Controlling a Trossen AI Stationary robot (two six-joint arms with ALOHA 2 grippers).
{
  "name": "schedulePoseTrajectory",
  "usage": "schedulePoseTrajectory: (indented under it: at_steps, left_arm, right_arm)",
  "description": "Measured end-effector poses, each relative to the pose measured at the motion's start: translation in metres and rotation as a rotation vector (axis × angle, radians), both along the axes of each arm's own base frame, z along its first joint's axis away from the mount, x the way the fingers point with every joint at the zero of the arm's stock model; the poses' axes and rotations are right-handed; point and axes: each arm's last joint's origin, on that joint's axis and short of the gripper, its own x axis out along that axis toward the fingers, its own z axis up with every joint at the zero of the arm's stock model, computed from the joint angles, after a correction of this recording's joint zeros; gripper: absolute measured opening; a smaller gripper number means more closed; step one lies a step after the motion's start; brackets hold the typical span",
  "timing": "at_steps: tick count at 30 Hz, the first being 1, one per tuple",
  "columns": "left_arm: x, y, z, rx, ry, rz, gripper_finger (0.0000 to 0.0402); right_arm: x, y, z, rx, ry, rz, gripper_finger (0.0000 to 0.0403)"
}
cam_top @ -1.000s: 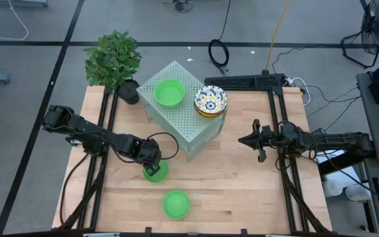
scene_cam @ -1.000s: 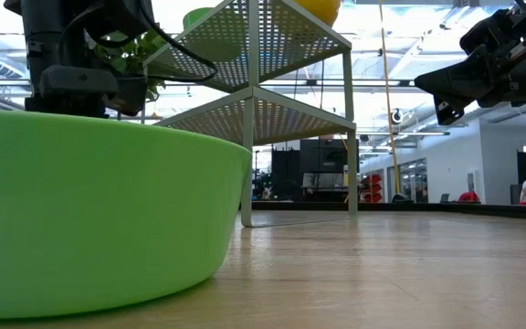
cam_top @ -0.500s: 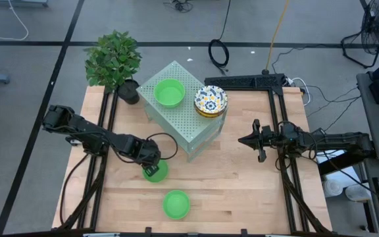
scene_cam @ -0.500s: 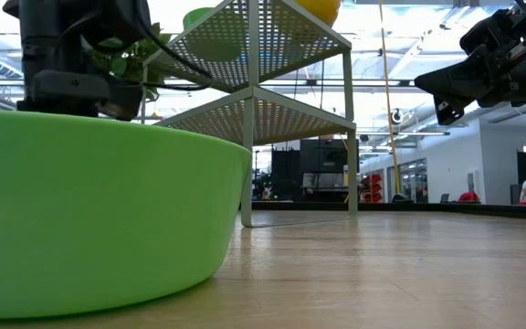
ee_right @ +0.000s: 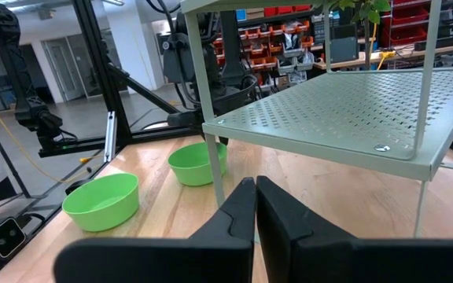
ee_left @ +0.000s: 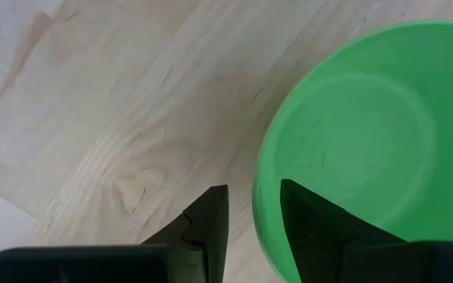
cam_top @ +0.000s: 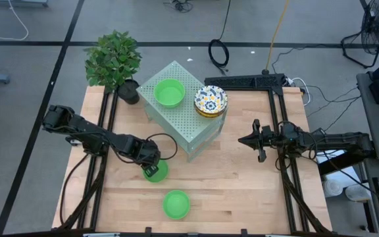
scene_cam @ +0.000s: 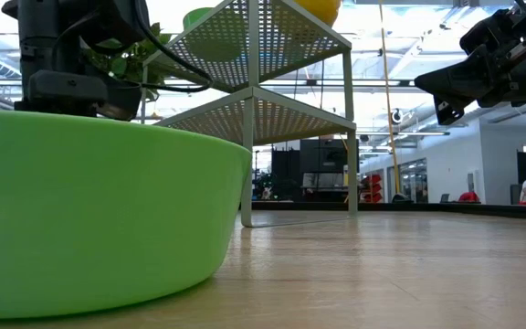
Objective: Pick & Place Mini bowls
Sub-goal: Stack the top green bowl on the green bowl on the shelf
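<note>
— How many bowls, and where?
— Three green bowls: one point(cam_top: 169, 92) atop the perforated shelf point(cam_top: 196, 128), one point(cam_top: 176, 203) near the worktop's point(cam_top: 242, 197) front edge, one point(cam_top: 158, 172) straddled at its rim by the left end effector point(cam_top: 151, 170). Patterned bowls point(cam_top: 210, 100) sit stacked on the shelf; count unclear.
— Right end effector point(cam_top: 250, 140)?
— Closed, empty, near the right edge.

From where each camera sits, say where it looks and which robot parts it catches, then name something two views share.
High view: overhead, straight down on the table; both arms, the left gripper at a green bowl.
Low view: table height, looking across past the front green bowl to the perforated shelf.
Left wrist view: straight down; its fingers straddle the bowl's rim.
Right wrist view: level across the table; the right gripper shut.
Shared: high and right wrist views both show both table-level green bowls.
</note>
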Motion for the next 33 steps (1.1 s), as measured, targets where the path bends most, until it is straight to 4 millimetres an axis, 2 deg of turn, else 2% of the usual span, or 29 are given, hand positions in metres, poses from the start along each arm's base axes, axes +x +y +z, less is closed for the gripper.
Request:
schedulePoseTrajectory:
  at_steps: [11,18,33]
  left_arm:
    - [0.0000,0.0002,0.0000,0.005,-0.001,-0.003,0.0120]
    - [0.0027,0.0030,0.0025,-0.081,0.008,0.006,0.0120]
    - [-0.0014,0.0062,0.0018,-0.068,0.055,0.013,0.0120]
  right_arm:
    - [0.0000,0.0000,0.0000,0.000,0.000,0.000,0.0000]
    - [0.0000,0.0000,0.0000,0.000,0.000,0.000,0.0000]
    - [0.0000,0.0000,0.0000,0.000,0.000,0.000,0.0000]
